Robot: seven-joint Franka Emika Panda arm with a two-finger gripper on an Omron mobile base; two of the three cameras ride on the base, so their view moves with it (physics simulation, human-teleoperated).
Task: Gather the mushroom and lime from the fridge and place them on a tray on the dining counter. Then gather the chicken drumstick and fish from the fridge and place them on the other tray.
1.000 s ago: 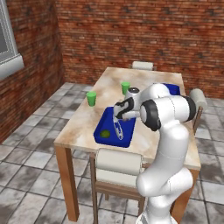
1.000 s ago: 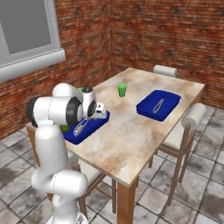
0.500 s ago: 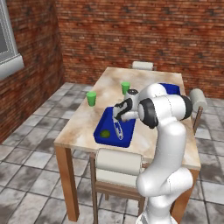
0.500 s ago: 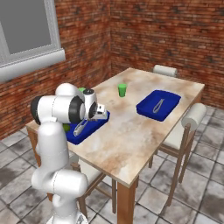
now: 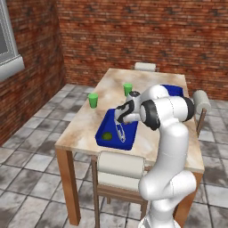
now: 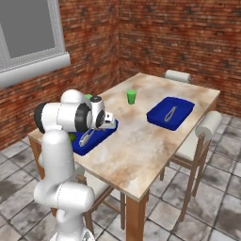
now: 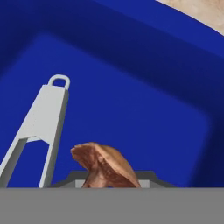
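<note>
Mushroom, light, soft and easily bruised, sits at six o'clock in the hand view over the tray; gripper jaws narrow around its cap, best pinched gently.

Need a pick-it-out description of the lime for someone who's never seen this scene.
Start at the dining counter and find the blue tray nearest the robot arm, not the far one. The lime lies in the tray's near corner, beside grey metal tongs. It is a small, round, dull yellow-green ball, unlike the two bright green cups standing on the bare stone.
</note>
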